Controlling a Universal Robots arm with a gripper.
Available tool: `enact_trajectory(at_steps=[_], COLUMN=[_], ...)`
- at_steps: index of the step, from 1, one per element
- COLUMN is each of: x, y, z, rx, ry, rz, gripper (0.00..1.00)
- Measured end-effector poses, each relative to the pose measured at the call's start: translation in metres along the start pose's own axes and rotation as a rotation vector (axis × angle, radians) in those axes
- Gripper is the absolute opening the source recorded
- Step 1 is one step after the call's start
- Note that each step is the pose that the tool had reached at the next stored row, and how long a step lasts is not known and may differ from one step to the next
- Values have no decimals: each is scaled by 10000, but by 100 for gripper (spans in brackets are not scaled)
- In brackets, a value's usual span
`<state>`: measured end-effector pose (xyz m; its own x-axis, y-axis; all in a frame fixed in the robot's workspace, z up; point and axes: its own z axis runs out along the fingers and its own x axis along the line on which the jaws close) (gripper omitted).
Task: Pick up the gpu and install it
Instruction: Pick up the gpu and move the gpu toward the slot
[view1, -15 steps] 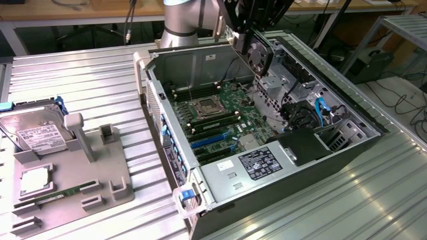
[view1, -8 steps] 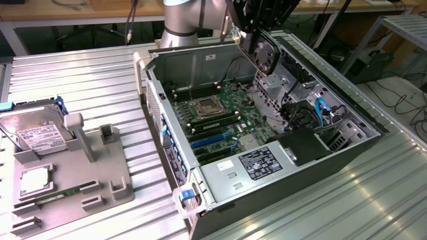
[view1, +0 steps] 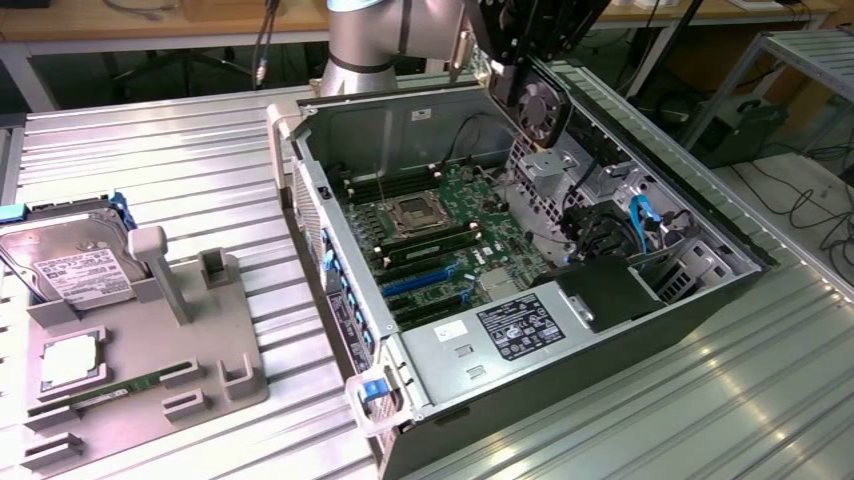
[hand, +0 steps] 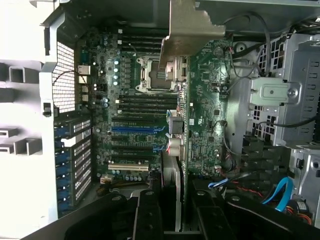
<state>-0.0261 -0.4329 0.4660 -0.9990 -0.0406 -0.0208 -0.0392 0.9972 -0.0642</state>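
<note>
Gripper (hand: 172, 220) with gpu (view1: 537, 108) above motherboard (view1: 434, 240)

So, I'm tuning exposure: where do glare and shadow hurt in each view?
Exterior view: glare streaks the table beside the case; the motherboard inside lies in shade. Wrist view: beyond the case's vented wall all is washed out white; the gripper holding the gpu is near-black.

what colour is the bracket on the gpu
Silver-grey; the bracket on the gpu shows best in the wrist view.
</note>
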Motion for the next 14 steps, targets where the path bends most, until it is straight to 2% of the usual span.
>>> enact_trajectory(at_steps=[4, 14], x=[-50, -52], y=[-2, -2], z=[2, 2], rx=[-1, -1], ry=[0, 0], rz=[0, 0], gripper=[28, 28])
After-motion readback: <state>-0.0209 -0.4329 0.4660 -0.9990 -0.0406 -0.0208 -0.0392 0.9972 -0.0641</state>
